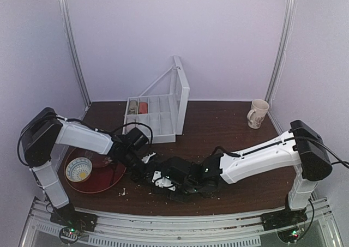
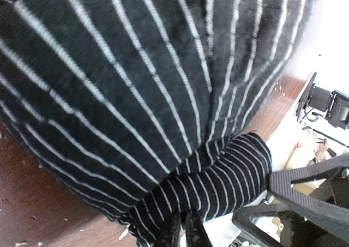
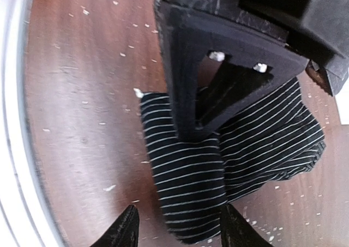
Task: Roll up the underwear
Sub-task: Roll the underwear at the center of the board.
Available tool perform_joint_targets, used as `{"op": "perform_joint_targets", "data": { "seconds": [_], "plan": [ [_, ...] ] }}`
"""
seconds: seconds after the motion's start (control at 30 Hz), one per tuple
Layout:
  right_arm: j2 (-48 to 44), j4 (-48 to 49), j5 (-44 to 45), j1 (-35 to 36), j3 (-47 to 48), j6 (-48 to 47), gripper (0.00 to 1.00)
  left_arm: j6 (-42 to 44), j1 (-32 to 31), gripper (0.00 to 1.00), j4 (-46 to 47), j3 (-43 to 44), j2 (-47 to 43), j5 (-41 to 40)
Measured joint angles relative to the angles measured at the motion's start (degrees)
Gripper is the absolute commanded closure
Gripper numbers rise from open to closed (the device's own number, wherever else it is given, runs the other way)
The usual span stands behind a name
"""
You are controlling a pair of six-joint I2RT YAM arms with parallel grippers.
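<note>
The underwear (image 3: 218,154), black with fine pale pinstripes, lies bunched and partly folded on the brown table. It fills the left wrist view (image 2: 136,94). My left gripper (image 2: 182,232) has its fingers (image 2: 170,233) pressed together on a rolled fold of the fabric at its near edge. Its black body hangs over the garment in the right wrist view (image 3: 229,56). My right gripper (image 3: 182,230) is open, its fingertips (image 3: 126,228) on either side of the garment's near end without touching it. In the top view both grippers meet at table centre, left (image 1: 143,168) and right (image 1: 163,180).
A red plate (image 1: 106,180) holding a small bowl (image 1: 79,169) sits at the left. A white compartment box (image 1: 155,119) with its lid up stands at the back. A mug (image 1: 257,114) is at the back right. White crumbs dot the table; its pale front edge (image 3: 11,149) is close.
</note>
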Motion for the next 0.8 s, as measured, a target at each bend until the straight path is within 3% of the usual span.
{"op": "perform_joint_targets", "data": {
  "seconds": [0.37, 0.73, 0.8],
  "plan": [
    [5.0, 1.9, 9.1, 2.4, 0.9, -6.7, 0.55, 0.0, 0.0, 0.92, 0.2, 0.0, 0.0, 0.0],
    [7.8, 4.3, 16.9, 4.7, 0.9, -11.1, 1.0, 0.0, 0.0, 0.92, 0.1, -0.1, 0.0, 0.3],
    [7.8, 4.4, 17.4, 4.9, 0.9, -11.1, 1.0, 0.0, 0.0, 0.91, 0.1, -0.1, 0.0, 0.5]
  ]
}}
